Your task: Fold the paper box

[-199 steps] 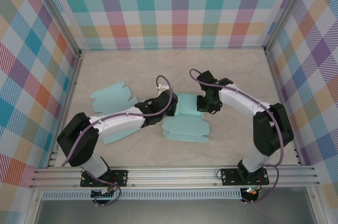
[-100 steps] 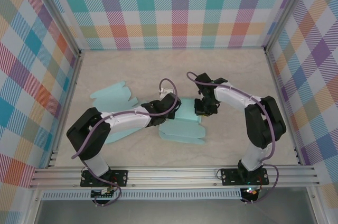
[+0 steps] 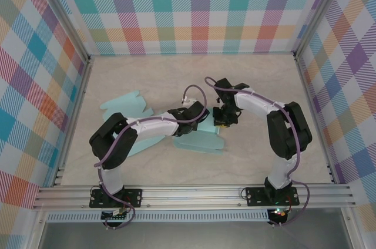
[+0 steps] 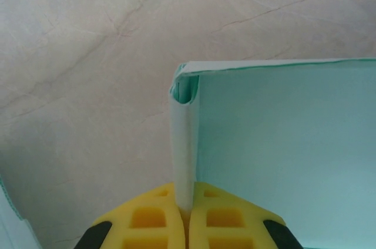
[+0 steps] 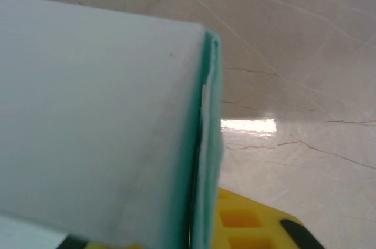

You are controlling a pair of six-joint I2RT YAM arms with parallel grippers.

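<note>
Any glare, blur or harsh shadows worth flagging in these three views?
Top external: even light, sharp, only soft shadows on the table. Left wrist: the paper box wall is crisp, with no glare. Right wrist: the box panel close to the lens is soft, and a bright glare patch sits on the table behind it.

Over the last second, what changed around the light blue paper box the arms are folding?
The left gripper moved down, the right gripper left, converging on the light blue paper box, which slid slightly left. Both elbows drew inward. The flat blue cutout stayed put.
</note>
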